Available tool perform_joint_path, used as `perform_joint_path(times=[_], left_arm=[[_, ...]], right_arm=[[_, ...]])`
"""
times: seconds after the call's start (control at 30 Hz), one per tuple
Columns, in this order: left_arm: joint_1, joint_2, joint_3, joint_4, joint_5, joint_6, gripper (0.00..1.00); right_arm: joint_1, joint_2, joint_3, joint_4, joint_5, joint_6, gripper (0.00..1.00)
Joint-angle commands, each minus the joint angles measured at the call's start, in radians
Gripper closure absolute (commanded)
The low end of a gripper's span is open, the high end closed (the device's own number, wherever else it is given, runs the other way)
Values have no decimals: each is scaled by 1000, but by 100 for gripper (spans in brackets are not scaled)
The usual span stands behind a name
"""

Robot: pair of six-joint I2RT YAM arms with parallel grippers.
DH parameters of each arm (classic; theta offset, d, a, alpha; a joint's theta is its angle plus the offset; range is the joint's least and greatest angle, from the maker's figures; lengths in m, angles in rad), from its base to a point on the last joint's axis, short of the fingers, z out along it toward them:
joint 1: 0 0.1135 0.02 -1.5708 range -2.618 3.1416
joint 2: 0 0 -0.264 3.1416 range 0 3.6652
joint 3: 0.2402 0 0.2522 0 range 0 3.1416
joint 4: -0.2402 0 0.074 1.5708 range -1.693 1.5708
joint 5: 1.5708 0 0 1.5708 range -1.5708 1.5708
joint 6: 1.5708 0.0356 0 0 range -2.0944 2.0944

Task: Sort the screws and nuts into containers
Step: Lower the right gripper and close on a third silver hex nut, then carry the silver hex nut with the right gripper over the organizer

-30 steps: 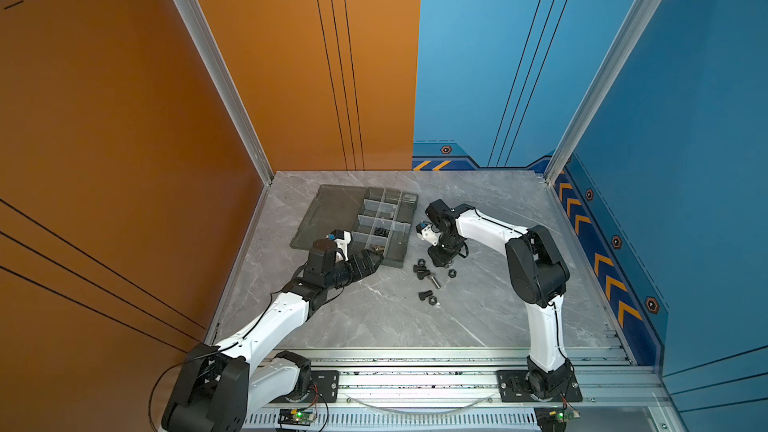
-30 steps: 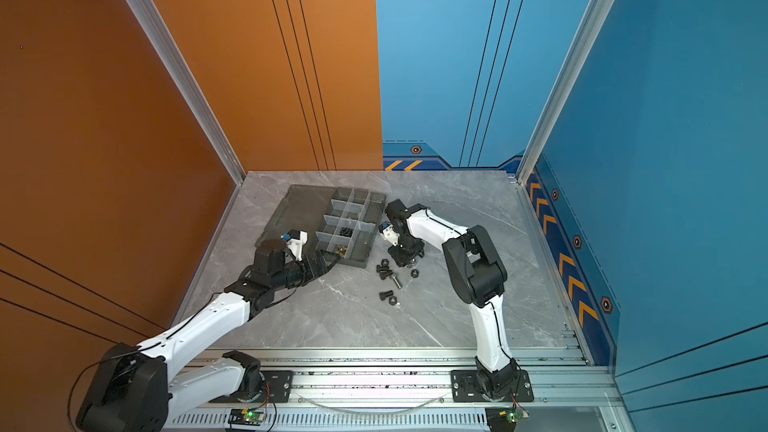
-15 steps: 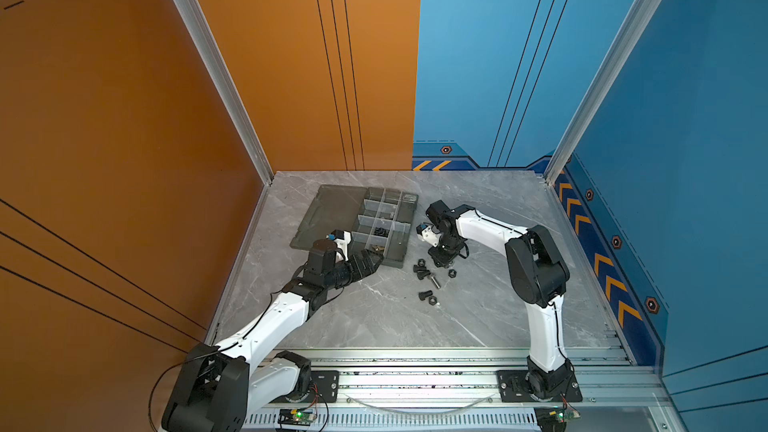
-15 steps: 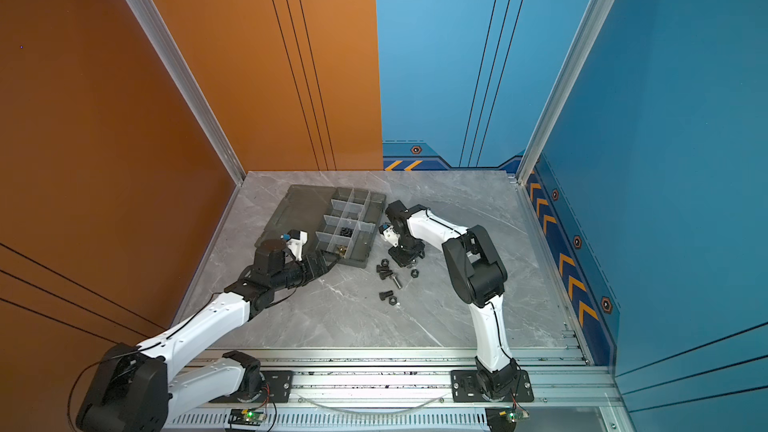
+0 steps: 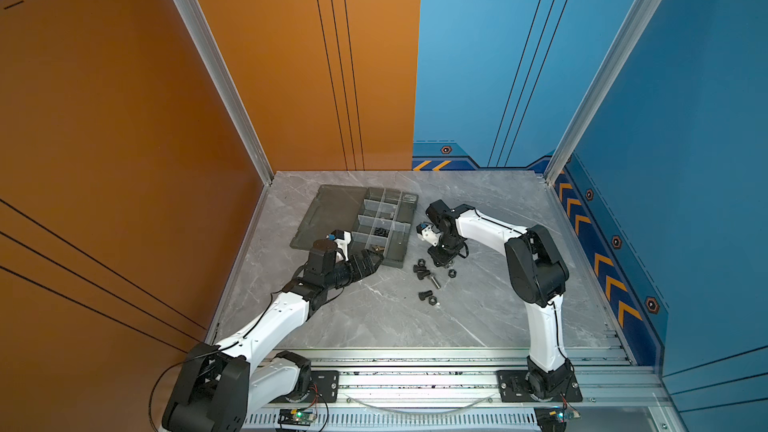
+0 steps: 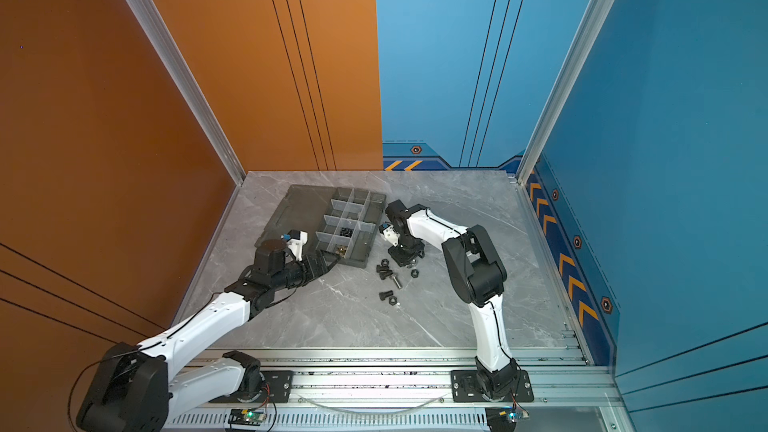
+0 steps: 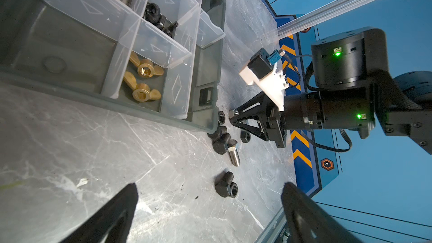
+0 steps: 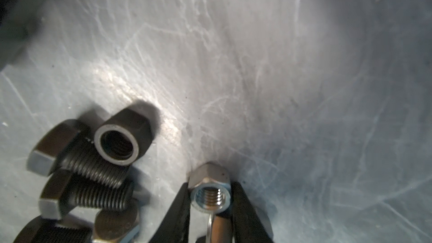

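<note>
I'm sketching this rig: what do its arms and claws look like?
The left arm and right arm have white shells between bulky black joints. The left claw and right claw are black, each with two tapering fingers. White wrist brackets carry black cameras with blue plugs; thin black cables loop alongside. Green lights glow on the right wrist.

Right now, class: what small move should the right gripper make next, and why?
Probably a short straight lift. The right gripper appears closed on the silver nut, down at the table beside black screws; lifting first should clear them before heading to the tray.
</note>
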Motion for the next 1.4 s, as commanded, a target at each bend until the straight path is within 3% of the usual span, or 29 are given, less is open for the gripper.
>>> perform_joint_path(times=[0.0,0.27,0.6,0.87,1.23,1.37], left_arm=[[-2,0,14,20,-10,10,2],[-1,-3,13,17,-9,9,2],[-1,-19,5,20,-11,7,2],[2,-34,-11,30,-10,-2,2],[11,-45,-11,16,-6,3,2],[11,-46,-12,17,-6,2,2]], right_arm=[[-1,44,-1,18,-16,17,76],[-18,-21,-13,76,-53,57,94],[-45,-134,50,154,-163,91,99],[-34,-47,277,203,-238,158,98],[-10,139,437,484,-249,365,98],[-3,226,527,505,-272,404,98]])
